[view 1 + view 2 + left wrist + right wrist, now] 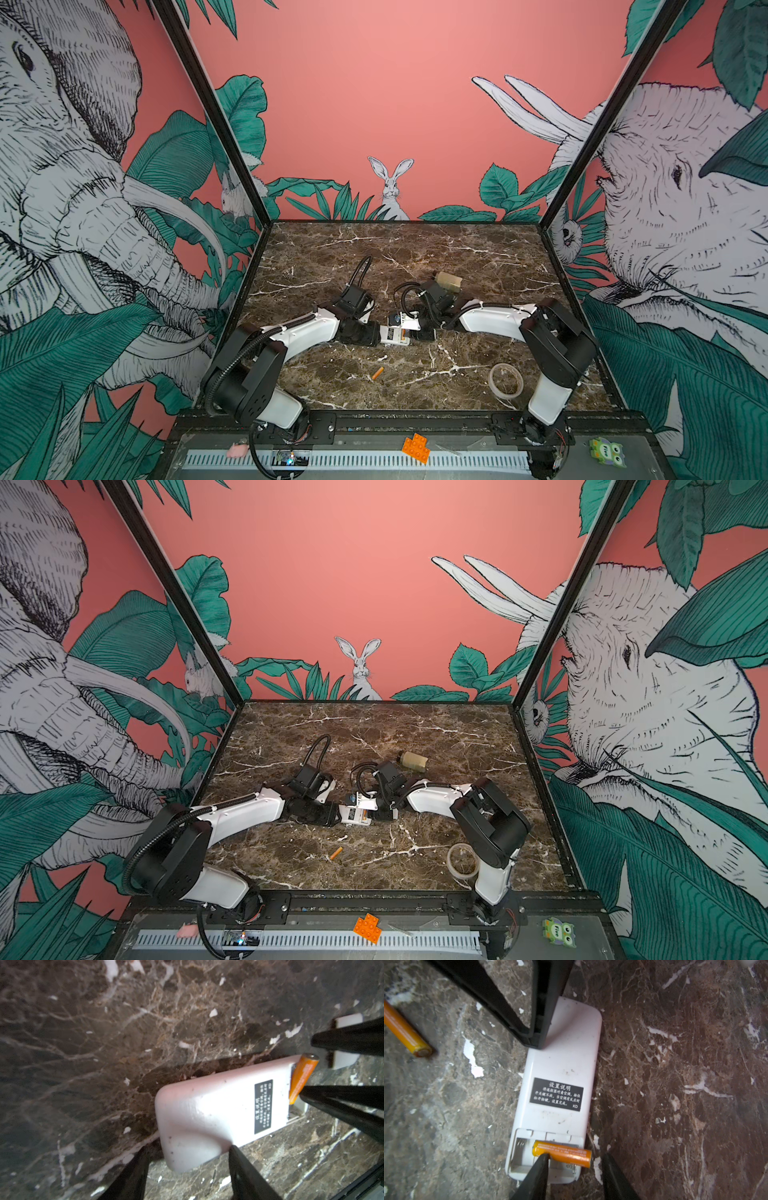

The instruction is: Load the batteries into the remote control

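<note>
The remote control (pixel 564 1059) lies back up on the marble, its black label (pixel 263 1106) showing and its battery bay (pixel 525 1155) uncovered. One orange battery (pixel 562 1153) (pixel 303 1078) lies askew over the bay, with one end past the remote's side. My right gripper (pixel 575 1155) is open; one fingertip (pixel 543 1160) touches that battery and the other stands beside the remote. My left gripper (pixel 189 1148) is open around the remote's rounded end, with one finger (pixel 234 1153) against its edge. A second battery (pixel 377 372) (pixel 336 853) (pixel 404 1030) lies loose nearer the front.
A beige block (pixel 446 281) sits behind the grippers. A clear tape roll (pixel 505 380) lies front right by the right arm's base. On the front ledge are an orange toy brick (pixel 417 447), a green owl tile (pixel 606 454) and a pink piece (pixel 237 451).
</note>
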You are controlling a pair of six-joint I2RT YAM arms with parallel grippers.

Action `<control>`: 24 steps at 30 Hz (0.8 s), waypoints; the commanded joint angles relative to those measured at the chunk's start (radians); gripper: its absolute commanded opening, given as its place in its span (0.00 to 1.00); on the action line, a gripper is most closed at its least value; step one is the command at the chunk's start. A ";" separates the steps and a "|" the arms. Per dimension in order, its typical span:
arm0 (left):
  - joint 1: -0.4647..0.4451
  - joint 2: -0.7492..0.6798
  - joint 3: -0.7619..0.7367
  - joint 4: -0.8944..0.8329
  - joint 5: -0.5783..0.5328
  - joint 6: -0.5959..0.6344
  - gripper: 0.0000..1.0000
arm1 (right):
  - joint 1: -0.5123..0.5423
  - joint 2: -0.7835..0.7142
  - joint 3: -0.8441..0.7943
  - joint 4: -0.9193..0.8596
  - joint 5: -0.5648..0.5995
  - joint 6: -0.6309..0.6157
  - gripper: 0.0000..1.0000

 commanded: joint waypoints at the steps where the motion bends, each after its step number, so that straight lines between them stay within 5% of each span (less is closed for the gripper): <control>1: 0.007 0.006 -0.012 0.008 0.015 0.013 0.60 | 0.012 0.023 0.020 -0.037 0.011 -0.030 0.41; 24: 0.007 0.036 -0.051 0.063 0.040 0.002 0.48 | 0.020 0.052 0.046 -0.116 0.025 -0.054 0.27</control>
